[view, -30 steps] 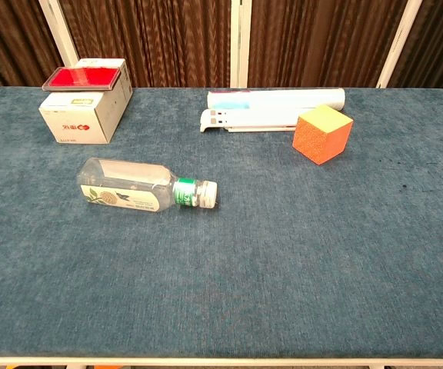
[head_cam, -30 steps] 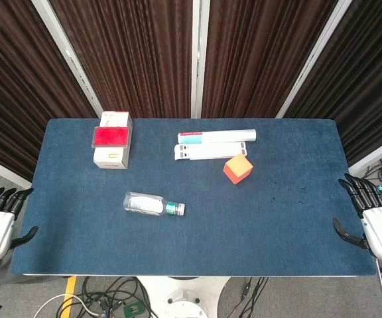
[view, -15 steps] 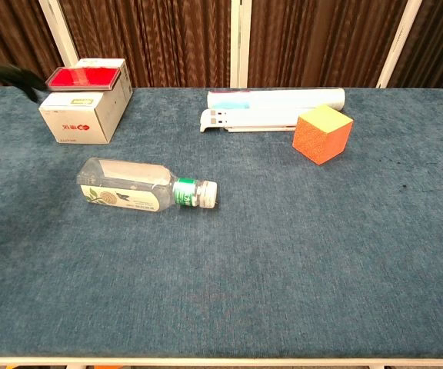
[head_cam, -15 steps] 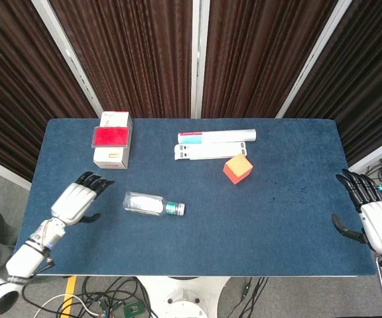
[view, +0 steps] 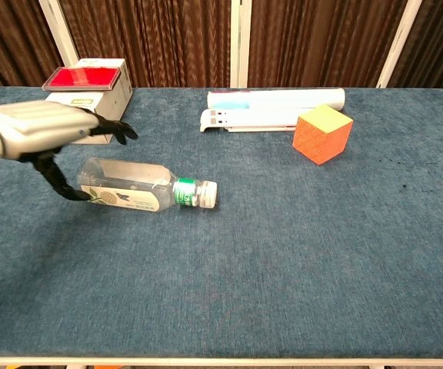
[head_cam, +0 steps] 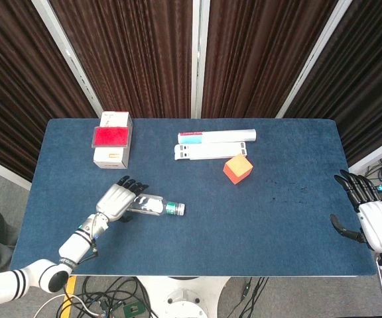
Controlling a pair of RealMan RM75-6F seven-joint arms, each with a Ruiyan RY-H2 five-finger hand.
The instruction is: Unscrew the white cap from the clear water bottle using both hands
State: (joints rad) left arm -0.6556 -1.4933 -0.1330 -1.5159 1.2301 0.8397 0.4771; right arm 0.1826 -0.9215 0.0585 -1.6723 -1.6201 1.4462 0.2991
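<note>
While bottle (view: pixel 133 186) lies capped | left hand (view: pixel 41 132) spread above it, empty | right hand (head_cam: pixel 370 215) spread, empty

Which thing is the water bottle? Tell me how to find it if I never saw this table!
Look at the blue table, on its front left part, where the left hand hovers. The water bottle lies there on its side. It is the only see-through thing, with a green band and a white cap.

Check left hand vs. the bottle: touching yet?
Cannot tell. In the chest view the left hand is spread over the butt end of the bottle, thumb curling by its base; the head view overlaps them too. Neither shows contact or a gap.
</note>
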